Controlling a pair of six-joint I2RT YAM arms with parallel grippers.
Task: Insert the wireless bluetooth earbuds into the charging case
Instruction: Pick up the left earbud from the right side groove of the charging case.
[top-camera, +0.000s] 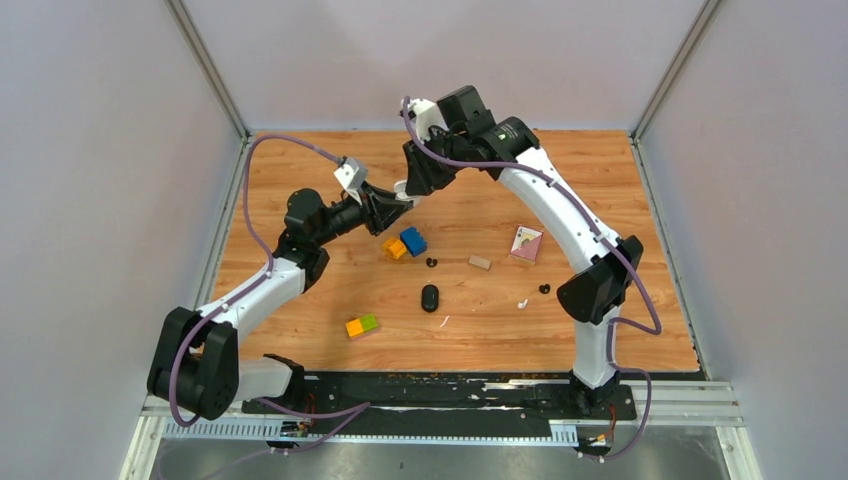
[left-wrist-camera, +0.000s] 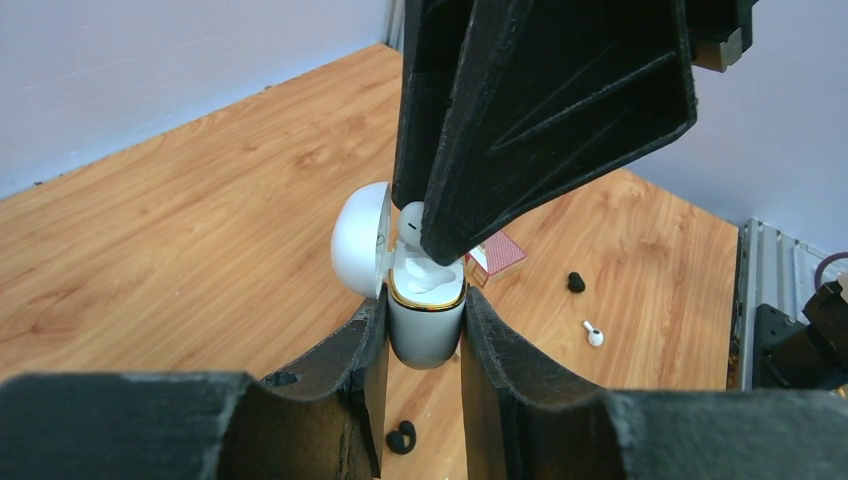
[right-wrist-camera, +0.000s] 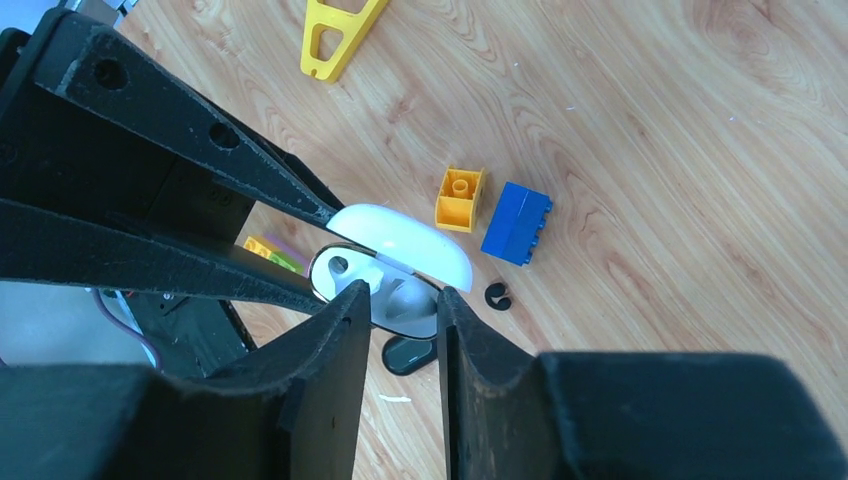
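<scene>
A white charging case (left-wrist-camera: 425, 335) with a gold rim stands upright with its lid (left-wrist-camera: 358, 240) swung open, and my left gripper (left-wrist-camera: 425, 310) is shut on its body. It hangs above the table's middle back (top-camera: 402, 190). My right gripper (right-wrist-camera: 402, 292) reaches down into the case mouth, jaws apart with nothing seen between them. A white earbud (left-wrist-camera: 410, 222) sits in the case right beside that gripper's tip (left-wrist-camera: 440, 250). On the table lie another white earbud (top-camera: 522, 302) and two black earbuds (top-camera: 544, 289) (top-camera: 431, 262).
A black oval case (top-camera: 430, 298) lies near the table's middle. Blue (top-camera: 413, 241) and orange (top-camera: 395, 248) blocks sit under the grippers, an orange-green block (top-camera: 361, 325) nearer the front. A wooden block (top-camera: 480, 262), a pink card box (top-camera: 526, 244) and a thin white sliver (top-camera: 443, 321) lie about.
</scene>
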